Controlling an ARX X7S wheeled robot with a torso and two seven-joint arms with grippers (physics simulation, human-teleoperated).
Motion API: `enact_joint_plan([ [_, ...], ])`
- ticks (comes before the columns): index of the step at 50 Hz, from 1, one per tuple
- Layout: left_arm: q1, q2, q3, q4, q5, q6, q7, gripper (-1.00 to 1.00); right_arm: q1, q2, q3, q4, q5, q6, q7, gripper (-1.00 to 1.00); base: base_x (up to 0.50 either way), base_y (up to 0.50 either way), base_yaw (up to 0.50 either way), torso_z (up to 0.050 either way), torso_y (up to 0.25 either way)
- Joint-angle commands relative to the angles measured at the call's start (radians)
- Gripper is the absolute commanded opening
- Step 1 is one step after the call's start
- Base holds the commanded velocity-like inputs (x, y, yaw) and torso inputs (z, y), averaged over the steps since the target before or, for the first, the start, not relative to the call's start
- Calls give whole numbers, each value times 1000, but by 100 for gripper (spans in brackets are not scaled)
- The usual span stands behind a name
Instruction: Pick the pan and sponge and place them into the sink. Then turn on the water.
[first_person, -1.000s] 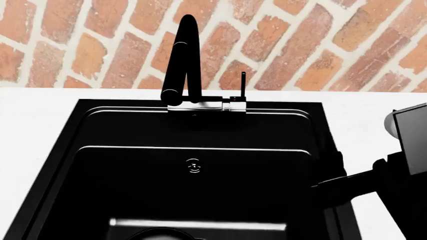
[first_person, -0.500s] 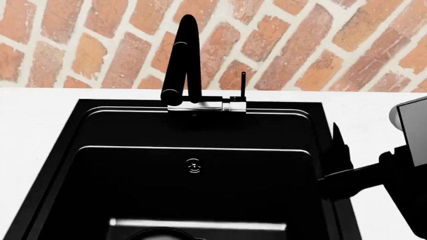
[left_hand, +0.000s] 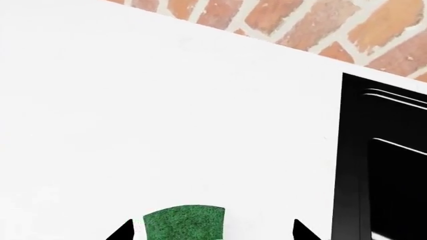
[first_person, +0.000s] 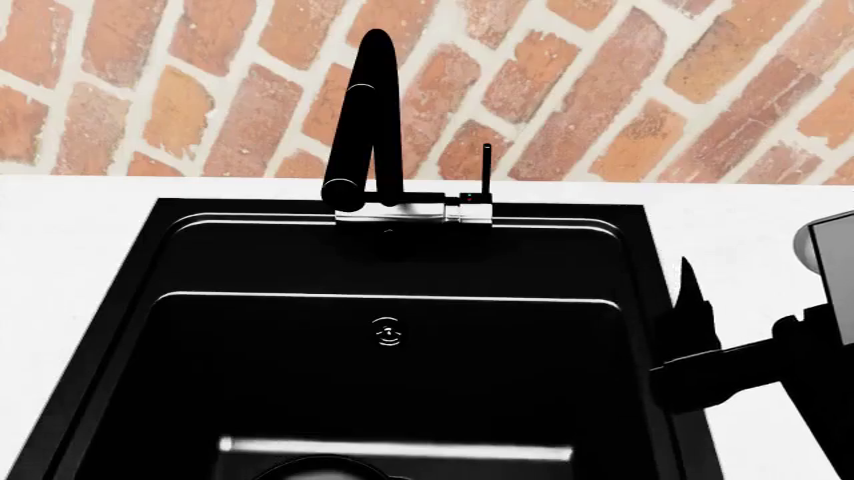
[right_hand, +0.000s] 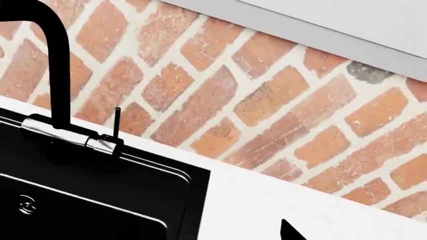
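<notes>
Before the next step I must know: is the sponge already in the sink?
No. The sponge lies on the white counter, outside the sink.

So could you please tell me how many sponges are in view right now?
1. The sponge lies on the white counter between the left claw fingertips, beside the sink. Others may be hidden outside the views.

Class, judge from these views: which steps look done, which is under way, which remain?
Done: perhaps the pan; a dark curved rim low in the sink is too cropped to tell. In hand: the left gripper straddles the sponge on the counter, jaws open. Left: sponge into sink; the lever stands upright, no water runs.
</notes>
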Motion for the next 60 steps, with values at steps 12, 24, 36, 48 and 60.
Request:
enact_joint_plan([
  [12,83,2,-22,-42,144,5,117,100,-20,15,10,-13,14,7,17,100,0,0,0,0,0],
  [24,62,26,84,-95,257,12,181,100,-65,42,30,-34,33,1,34,100,0,0,0,0,0],
  [36,53,26,122,-151,314,41,229,100,-62,30,20,-18,24,-2,24,100,0,0,0,0,0],
  [48,77,17,117,-179,335,61,249,100,-68,34,25,-21,27,-3,30,100,0,0,0,0,0],
  [60,86,16,144,-174,342,62,254,100,-51,36,19,-26,1,8,57,100,0,0,0,0,0],
])
